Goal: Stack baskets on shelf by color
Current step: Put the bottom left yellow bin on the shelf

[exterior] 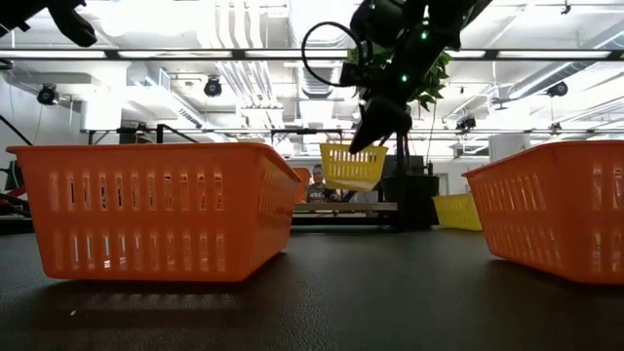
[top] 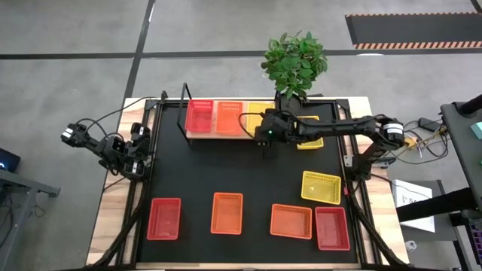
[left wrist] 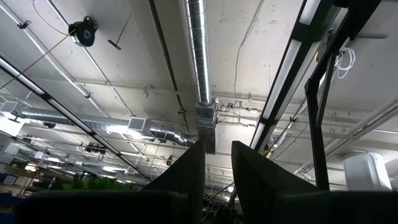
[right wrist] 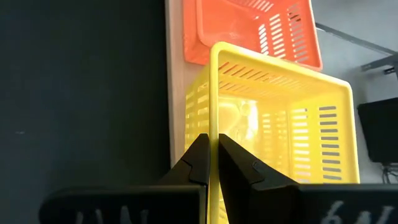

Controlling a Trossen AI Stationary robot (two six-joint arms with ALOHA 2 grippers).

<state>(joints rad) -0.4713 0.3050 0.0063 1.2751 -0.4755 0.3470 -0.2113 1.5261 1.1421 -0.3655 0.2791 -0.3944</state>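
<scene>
My right gripper (top: 265, 138) is shut on a yellow basket (right wrist: 280, 124) at the right end of the light-wood shelf (top: 218, 136), next to an orange basket (top: 229, 117) and a red basket (top: 199, 117) that stand on the board. In the low view the yellow basket (exterior: 353, 166) hangs tilted, clear of the surface. More baskets lie on the black tabletop: red (top: 165, 218), orange (top: 227, 213), orange (top: 291, 220), red (top: 332, 228), yellow (top: 321, 187), and yellow (top: 310, 141) under the right arm. My left gripper (left wrist: 217, 155) waits at the table's left edge, pointing at the ceiling, fingers a little apart. My right gripper pinches the yellow basket's wall (right wrist: 214, 112) on the side toward the table's near edge, one finger inside the basket and one outside. The fingers come from above, pointing down. The basket hangs tilted below them, lifted over the shelf's near edge (right wrist: 176, 93).
A thin black frame (top: 183, 109) stands upright at the shelf's left end. A potted plant (top: 294, 64) stands behind the shelf's right end. Bare black tabletop (top: 226, 165) lies between the shelf and the near row of baskets.
</scene>
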